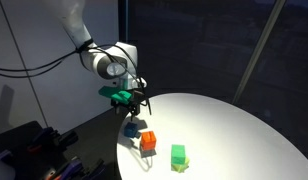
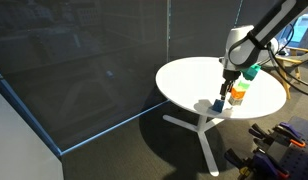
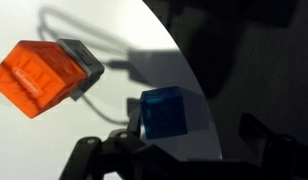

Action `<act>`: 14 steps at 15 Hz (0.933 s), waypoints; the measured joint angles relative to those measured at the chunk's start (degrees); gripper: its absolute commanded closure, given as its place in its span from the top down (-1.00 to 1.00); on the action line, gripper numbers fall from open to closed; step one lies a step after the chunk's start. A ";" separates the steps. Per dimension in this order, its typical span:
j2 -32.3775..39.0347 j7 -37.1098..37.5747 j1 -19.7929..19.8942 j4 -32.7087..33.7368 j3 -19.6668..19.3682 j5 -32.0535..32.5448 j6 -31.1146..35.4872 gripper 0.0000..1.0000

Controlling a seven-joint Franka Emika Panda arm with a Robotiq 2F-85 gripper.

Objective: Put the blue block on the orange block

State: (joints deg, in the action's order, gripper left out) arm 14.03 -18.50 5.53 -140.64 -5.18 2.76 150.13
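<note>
On the white table (image 1: pixel 229 120) — gripper (image 1: pixel 135 108) above the blue block (image 1: pixel 131 127), jaws apart — orange block (image 1: pixel 148 141) nearby

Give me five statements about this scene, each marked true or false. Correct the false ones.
1. The blue block lies on the table. True.
2. The blue block sits on the orange block. False: they lie apart on the table.
3. The gripper is shut on a block. False: it is open and holds nothing, above the blue block.
4. A green block is on the table too. True.
5. The table is square. False: it is round.
</note>
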 measured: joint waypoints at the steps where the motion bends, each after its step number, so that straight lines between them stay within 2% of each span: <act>1: 0.53 0.00 0.19 0.48 0.00 0.00 0.00 1.00; 8: 3.57 -0.59 3.02 3.34 -0.01 0.00 0.00 1.00; 14: 5.71 -2.30 3.66 4.25 -0.01 0.00 0.00 1.00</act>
State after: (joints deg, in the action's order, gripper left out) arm 19.74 -20.80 9.19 -136.39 -5.18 2.76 150.13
